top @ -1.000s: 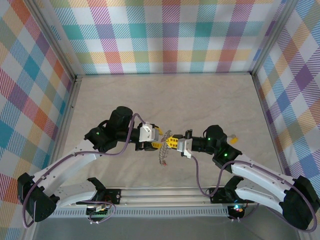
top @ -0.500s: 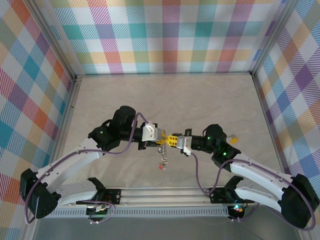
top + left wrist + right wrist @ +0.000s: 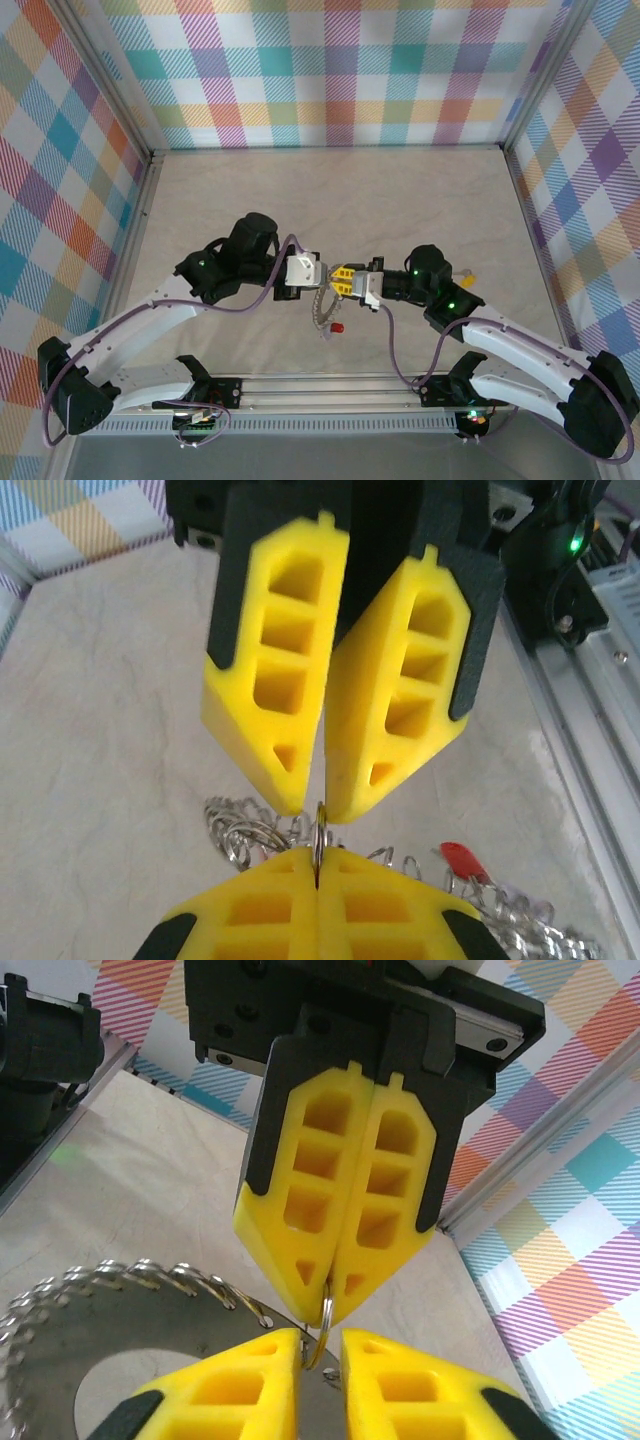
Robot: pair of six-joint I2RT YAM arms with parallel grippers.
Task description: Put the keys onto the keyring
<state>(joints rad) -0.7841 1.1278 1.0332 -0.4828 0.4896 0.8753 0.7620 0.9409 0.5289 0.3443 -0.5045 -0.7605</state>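
**Handover of the keyring, mid-air above the table (image 3: 400, 200).** The left gripper (image 3: 316, 862) is clamped hard, pad to pad, on a thin metal ring (image 3: 318, 832) that stands edge-on between its fingers. A second ago these jaws were parted. The right gripper (image 3: 321, 1345), clenched until a moment ago, now shows a narrow slit between its fingers. The ring's far edge sits in that slit, apparently no longer pinched.

The grippers meet tip to tip. Judged from this, the ring is passing from right to left, which would free the right arm to fetch a key.

The keyring (image 3: 140, 1270), a silvery coiled loop, hangs just below the meeting fingertips and curves down towards the near edge. Whether the thin ring is part of it or only linked to it cannot be told. A red-headed key (image 3: 337, 327) dangles at the loop's low end and has swung slightly to the right since half a second ago.

A small pale-yellow object (image 3: 464, 271), possibly another key, lies on the table just beyond the right wrist, well apart from the loop.

No tray, box or dish takes part. The keyring and its red key hang free, bounded only by the chequered walls (image 3: 340, 70).
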